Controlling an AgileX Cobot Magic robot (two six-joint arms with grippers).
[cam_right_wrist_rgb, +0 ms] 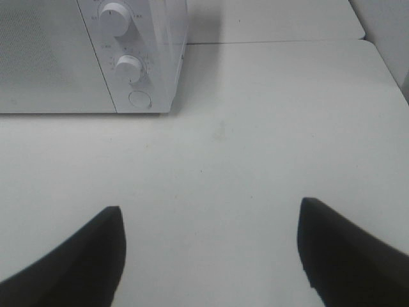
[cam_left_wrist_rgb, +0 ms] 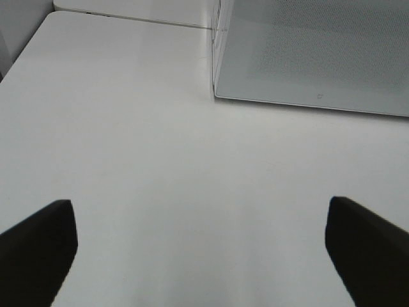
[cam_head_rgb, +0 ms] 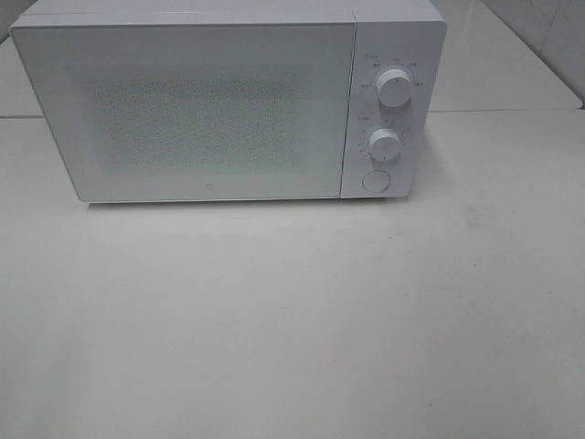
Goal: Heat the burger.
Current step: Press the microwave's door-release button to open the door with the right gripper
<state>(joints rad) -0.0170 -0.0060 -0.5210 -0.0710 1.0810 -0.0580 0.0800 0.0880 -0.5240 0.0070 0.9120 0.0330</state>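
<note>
Upper half of the high view: a white microwave (cam_head_rgb: 210, 101) is sitting on the white table (cam_head_rgb: 292, 320), with its door (cam_head_rgb: 183, 110) shut flat.
Right end of the microwave: an upper knob (cam_head_rgb: 394, 88) is sitting over a lower knob (cam_head_rgb: 385, 144), with a round button (cam_head_rgb: 375, 180) beneath both.
Burger: I'm not spotting the burger anywhere, not on the table in any view. Whether it's hiding behind that frosted door, I cannot tell.
Left gripper: the left gripper (cam_left_wrist_rgb: 198, 204) is hanging over bare table with its fingers spread wide and nothing between them, and the microwave's left front corner is lying ahead of it.
Right gripper: the right gripper (cam_right_wrist_rgb: 211, 208) is hovering likewise, fingers apart and empty, and it's looking at bare table, with the knobs and button off at the upper left of its view.
Arm pose: neither arm is showing in the high view, so I'm judging both are sitting back off the lower edge of the frame, wrists pointing across the table at the microwave.
Step in hand: it's looking like the approach to the microwave, and the right side has the controls off to its upper left.
Doing it well: I'm reckoning one fingertip should be coming square onto the button or knob rather than glancing off. The push should be going in gently so the microwave isn't sliding back, and the left arm should be keeping out of the door's swing.
</note>
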